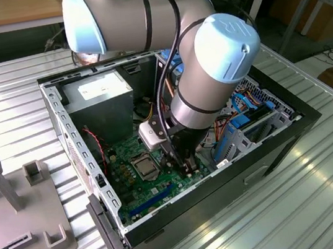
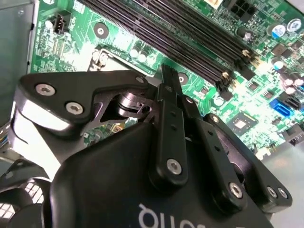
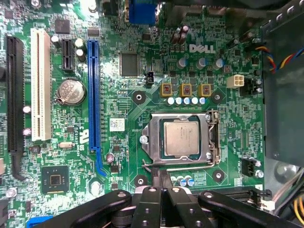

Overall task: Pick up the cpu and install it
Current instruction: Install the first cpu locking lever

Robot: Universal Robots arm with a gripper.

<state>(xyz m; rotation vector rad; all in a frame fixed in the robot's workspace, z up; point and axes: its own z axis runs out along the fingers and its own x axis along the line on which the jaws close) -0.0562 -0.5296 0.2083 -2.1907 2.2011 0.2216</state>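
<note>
The cpu [image 3: 181,137] is a silver-tan square lying flat inside the black-and-silver socket frame [image 3: 153,137] on the green motherboard [image 3: 118,156]. In the exterior view the cpu [image 1: 144,165] sits mid-board inside the open computer case [image 1: 227,194]. My gripper [image 3: 161,179] hangs just beside the socket, fingers pressed together with nothing between them. In the second wrist view the gripper [image 2: 166,76] points down at the board, close above it. In the exterior view the gripper [image 1: 188,166] is to the right of the socket, low inside the case.
The case's metal walls [image 1: 60,125] enclose the arm closely. The power supply [image 1: 99,94] stands at the back, with blue cables and a drive bay [image 1: 239,129] at the exterior view's right. Expansion slots [image 3: 92,95] and memory slots [image 2: 190,33] line the board. A grey fixture [image 1: 15,203] lies on the ribbed table.
</note>
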